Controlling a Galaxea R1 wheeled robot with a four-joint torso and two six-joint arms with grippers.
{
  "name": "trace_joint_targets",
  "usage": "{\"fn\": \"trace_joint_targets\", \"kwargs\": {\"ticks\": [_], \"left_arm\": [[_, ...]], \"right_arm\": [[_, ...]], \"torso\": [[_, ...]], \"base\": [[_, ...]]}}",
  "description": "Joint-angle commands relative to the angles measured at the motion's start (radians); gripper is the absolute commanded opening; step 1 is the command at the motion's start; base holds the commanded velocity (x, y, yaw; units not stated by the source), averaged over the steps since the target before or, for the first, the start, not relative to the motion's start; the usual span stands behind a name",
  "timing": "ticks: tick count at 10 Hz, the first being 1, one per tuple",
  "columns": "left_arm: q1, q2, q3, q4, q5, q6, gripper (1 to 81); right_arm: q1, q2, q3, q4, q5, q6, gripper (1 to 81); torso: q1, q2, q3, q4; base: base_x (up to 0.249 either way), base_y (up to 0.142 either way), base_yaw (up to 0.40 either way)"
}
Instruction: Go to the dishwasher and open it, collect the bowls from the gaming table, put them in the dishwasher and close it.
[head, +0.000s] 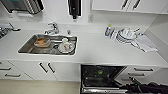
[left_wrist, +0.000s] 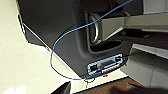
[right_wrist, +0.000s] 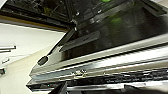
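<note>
Head view: dishwasher (head: 102, 77) is seen open below the counter (head: 100, 50), a green bowl (head: 100, 72) racked inside. Closing is judged left. Right gripper (head: 132, 80) near its door; jaw state cannot be told.

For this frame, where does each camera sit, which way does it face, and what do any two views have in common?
Head view: high on the robot, looking forward and down at the white counter, the sink and the open dishwasher; a dark arm enters at lower right.
Left wrist view: on the left arm, facing the robot's own dark base with a blue cable, above pale floor.
Right wrist view: on the right arm, close over the dishwasher door.
Shared: head and right wrist views both show the dishwasher with something green inside.
</note>
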Motion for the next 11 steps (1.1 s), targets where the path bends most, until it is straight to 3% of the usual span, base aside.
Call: {"fn": "trace_joint_targets", "kwargs": {"ticks": [1,2,4,7,9,10,11], "left_arm": [[0.007,-0.001,-0.008,-0.002,0.036,0.002,81.1],[0.009,-0.001,-0.008,-0.006,0.036,0.001,81.1],[0.009,-0.001,-0.008,-0.071,0.038,0.002,81.1],[0.007,0.011,-0.008,-0.075,0.085,0.002,81.1],[0.009,0.012,-0.008,-0.074,0.085,0.008,81.1],[0.007,0.012,-0.008,-0.074,0.085,0.010,81.1],[0.009,0.011,-0.008,-0.072,0.085,0.011,81.1]], "right_arm": [[-0.091,-0.128,0.055,0.016,-0.042,-0.010,81.1],[-0.175,-0.125,0.045,-0.010,-0.032,-0.020,81.1],[-0.362,-0.109,0.004,-0.067,0.091,-0.027,81.1],[-0.576,-0.044,-0.068,-0.149,0.252,-0.028,81.1],[-0.675,0.044,-0.150,-0.198,0.293,-0.028,81.1],[-0.714,0.087,-0.200,-0.213,0.303,-0.028,81.1],[-0.752,0.142,-0.255,-0.238,0.321,-0.028,81.1]], "torso": [[0.000,0.000,0.000,0.000],[0.000,0.000,0.000,0.000],[0.000,0.000,0.000,0.000],[0.000,0.000,0.000,0.000],[0.000,0.000,0.000,0.000],[0.064,-0.100,0.000,0.000],[0.066,-0.103,0.000,0.000]], "base": [[0.000,0.000,0.000],[0.000,0.000,0.000],[0.000,0.000,0.000],[0.000,0.000,0.000],[0.000,0.000,0.000],[0.000,0.000,0.000],[0.000,0.000,0.000]]}}
